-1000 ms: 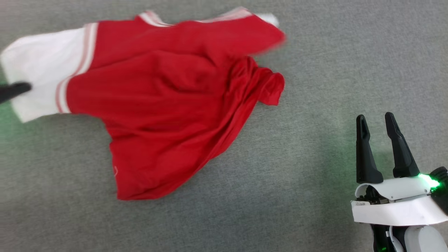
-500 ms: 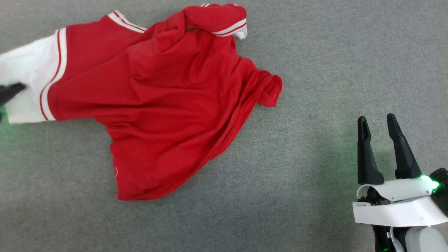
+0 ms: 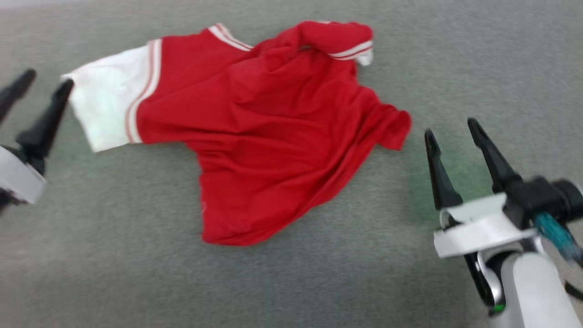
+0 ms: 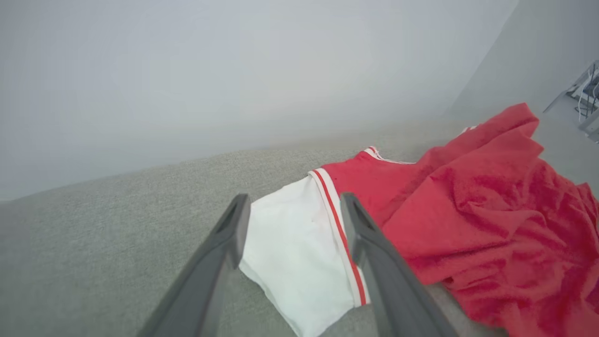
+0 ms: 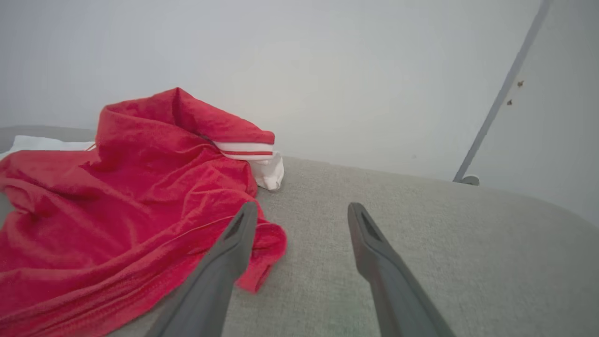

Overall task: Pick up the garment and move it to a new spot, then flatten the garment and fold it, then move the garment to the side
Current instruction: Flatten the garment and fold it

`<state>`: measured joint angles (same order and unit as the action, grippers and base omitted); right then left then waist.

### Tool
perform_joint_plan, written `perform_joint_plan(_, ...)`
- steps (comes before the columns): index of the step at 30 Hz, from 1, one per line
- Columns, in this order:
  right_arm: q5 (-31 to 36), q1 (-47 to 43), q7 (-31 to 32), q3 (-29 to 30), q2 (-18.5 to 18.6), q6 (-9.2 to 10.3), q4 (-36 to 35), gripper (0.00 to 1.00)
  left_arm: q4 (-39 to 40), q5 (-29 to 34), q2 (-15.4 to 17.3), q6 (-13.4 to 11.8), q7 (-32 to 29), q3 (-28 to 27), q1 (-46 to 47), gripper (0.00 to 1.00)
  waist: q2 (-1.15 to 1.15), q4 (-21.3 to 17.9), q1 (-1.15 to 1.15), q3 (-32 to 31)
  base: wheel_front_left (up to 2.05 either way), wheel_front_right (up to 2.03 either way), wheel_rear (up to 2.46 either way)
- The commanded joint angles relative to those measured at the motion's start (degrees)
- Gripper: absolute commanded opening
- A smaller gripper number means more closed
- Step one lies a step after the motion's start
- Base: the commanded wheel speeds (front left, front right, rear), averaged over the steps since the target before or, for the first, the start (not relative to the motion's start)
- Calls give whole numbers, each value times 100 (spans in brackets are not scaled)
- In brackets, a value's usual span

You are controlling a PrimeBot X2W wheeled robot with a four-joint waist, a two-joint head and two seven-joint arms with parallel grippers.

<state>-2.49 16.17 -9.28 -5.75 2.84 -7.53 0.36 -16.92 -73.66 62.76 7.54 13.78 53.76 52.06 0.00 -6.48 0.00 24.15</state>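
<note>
The garment (image 3: 273,132), a red jersey with white sleeves and striped trim, lies crumpled on the grey fabric surface (image 3: 319,282). One white sleeve (image 3: 109,109) spreads out to the left; the other is bunched at the top right. My left gripper (image 3: 43,77) hovers open just left of that white sleeve, nothing between its fingers. In the left wrist view the sleeve (image 4: 299,252) lies beyond the left gripper (image 4: 292,206). My right gripper (image 3: 451,125) stands open to the right of the garment's red edge; in the right wrist view the garment (image 5: 117,206) sits beside the right gripper (image 5: 302,208).
Pale walls rise behind the grey surface (image 5: 421,243) in both wrist views. A grey pole (image 5: 500,93) stands at the right. Cables and equipment (image 4: 587,103) show at the far right edge of the left wrist view.
My left gripper has let go of the white sleeve and opened. The head camera has shifted, so the whole scene sits further right. The right gripper has moved toward the garment's edge.
</note>
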Motion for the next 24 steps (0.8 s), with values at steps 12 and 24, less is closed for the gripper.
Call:
perform_joint_plan(12,693,1836,1988,-114,29,8,871,100,1035,2762,-2072,-12,135,-3519,-2743,100,0,1408,0,33,0,0,0)
perform_joint_plan(24,232,2806,4256,-172,944,8,1107,100,1958,3373,-2712,-11,134,-4599,-3920,100,0,1739,0,279,0,0,0)
